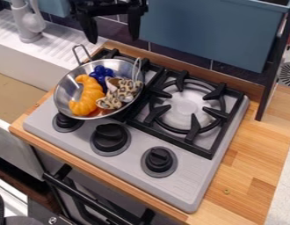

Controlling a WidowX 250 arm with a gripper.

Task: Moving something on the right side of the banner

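At left edge of stove [185, 184], pan [66, 89]; claw [114, 38] apart, spread wide.

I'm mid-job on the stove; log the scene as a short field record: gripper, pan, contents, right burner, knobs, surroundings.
gripper: black gripper near the top edge, fingers apart, holding nothing
pan: metal pan on the stove's left side, two wire handles
pan contents: orange toy croissant; blue toy grapes; leopard-print cloth
right burner: nothing set on the right burner
knobs: three black, along the stove's front
surroundings: wooden counter around stove; faucet at upper left
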